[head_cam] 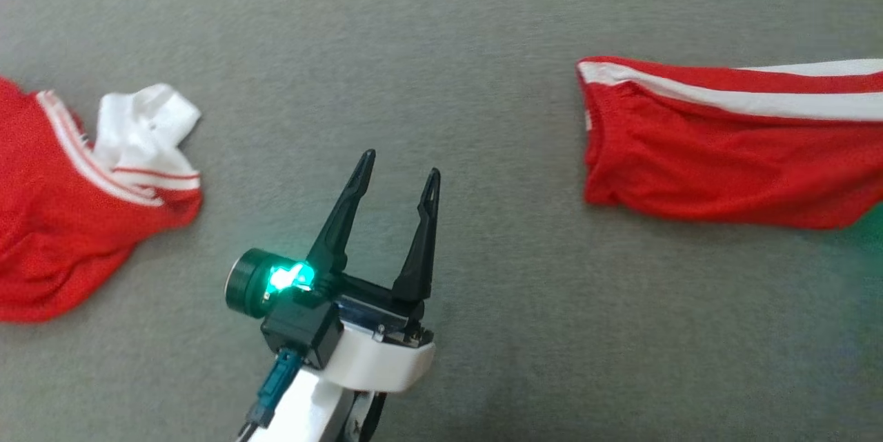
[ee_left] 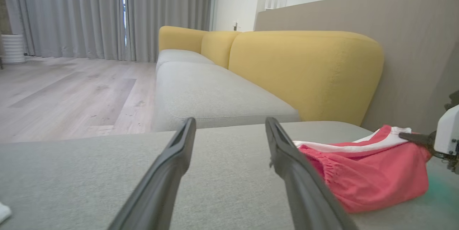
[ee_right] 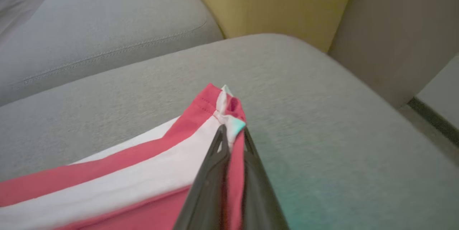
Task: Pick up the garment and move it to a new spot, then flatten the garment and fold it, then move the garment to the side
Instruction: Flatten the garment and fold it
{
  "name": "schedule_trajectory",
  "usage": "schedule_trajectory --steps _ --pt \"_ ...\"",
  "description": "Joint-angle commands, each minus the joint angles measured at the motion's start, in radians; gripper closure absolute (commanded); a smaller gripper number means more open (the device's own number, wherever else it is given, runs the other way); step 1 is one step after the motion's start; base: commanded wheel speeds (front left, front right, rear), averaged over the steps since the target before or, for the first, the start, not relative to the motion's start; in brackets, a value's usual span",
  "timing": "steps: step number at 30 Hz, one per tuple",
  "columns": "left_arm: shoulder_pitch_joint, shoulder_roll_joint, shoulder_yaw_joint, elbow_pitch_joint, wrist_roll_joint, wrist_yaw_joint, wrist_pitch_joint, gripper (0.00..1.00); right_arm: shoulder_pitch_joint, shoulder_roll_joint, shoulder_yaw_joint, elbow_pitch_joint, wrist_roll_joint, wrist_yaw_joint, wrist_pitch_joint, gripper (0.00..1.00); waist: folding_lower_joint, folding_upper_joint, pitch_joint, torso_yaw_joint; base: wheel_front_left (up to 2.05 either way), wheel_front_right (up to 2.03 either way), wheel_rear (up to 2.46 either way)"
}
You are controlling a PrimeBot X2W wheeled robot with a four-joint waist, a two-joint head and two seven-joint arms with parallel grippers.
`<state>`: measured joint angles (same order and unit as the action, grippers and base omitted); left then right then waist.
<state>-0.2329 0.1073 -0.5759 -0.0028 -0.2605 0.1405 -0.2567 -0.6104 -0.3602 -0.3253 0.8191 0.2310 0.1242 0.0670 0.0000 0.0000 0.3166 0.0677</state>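
Item: red white-striped fabric garment (head_cam: 724, 166), whose corner I hold clamped in the right gripper (ee_right: 233, 132), its length running toward my open left gripper (head_cam: 401, 163).

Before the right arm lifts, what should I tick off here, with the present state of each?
1. Grip: right hand shut on a corner of the striped garment: ok.
2. Layers caught in that pinch: cannot tell.
3. Free arm: left hand open, holding nothing: ok.
4. Gap: left hand apart from the striped garment, bare cushion between: ok.
5. Neighbour: other red garment lies apart from the gripped one: ok.
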Motion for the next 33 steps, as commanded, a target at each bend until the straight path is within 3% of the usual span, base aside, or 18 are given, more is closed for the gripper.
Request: schedule_trajectory --steps 1,10,21,27,28,29,33 --pt "0.013 -0.006 0.039 -0.026 0.015 -0.006 -0.005 0.00 -0.003 -0.030 0.014 -0.043 -0.011 0.007 -0.024 1.00 0.0000 0.0000 -0.024 -0.040 0.00 0.00 0.00" --pt "0.021 -0.019 0.053 -0.003 0.033 -0.027 -0.005 0.00 -0.023 0.022 0.075 -0.154 -0.068 0.007 -0.081 1.00 0.0000 0.0000 -0.050 -0.090 0.00 0.00 0.00" --pt "0.039 -0.034 0.058 0.017 0.032 -0.043 -0.005 0.00 0.019 0.255 0.196 -0.487 -0.136 0.007 -0.007 1.00 0.0000 0.0000 -0.088 -0.073 0.00 0.00 0.00" --pt "0.042 -0.044 0.058 0.021 0.025 -0.052 -0.005 0.00 0.106 0.307 0.325 -0.569 -0.142 0.007 0.033 1.00 0.0000 0.0000 -0.088 -0.030 0.00 0.00 0.00" --pt "0.042 -0.045 0.059 0.022 0.024 -0.053 -0.005 0.00 0.124 0.308 0.349 -0.575 -0.127 0.007 0.038 0.66 0.0000 0.0000 -0.088 -0.023 0.00 0.00 0.00" --pt "0.042 -0.046 0.060 0.023 0.023 -0.055 -0.005 0.00 0.141 0.309 0.376 -0.581 -0.100 0.007 0.039 0.00 0.0000 0.0000 -0.089 -0.016 0.00 0.00 0.00" --pt "0.047 -0.051 0.060 0.030 0.019 -0.057 -0.005 0.00 0.204 0.310 0.458 -0.623 0.008 0.007 0.021 0.00 0.0000 0.0000 -0.096 0.006 0.00 0.00 0.00"
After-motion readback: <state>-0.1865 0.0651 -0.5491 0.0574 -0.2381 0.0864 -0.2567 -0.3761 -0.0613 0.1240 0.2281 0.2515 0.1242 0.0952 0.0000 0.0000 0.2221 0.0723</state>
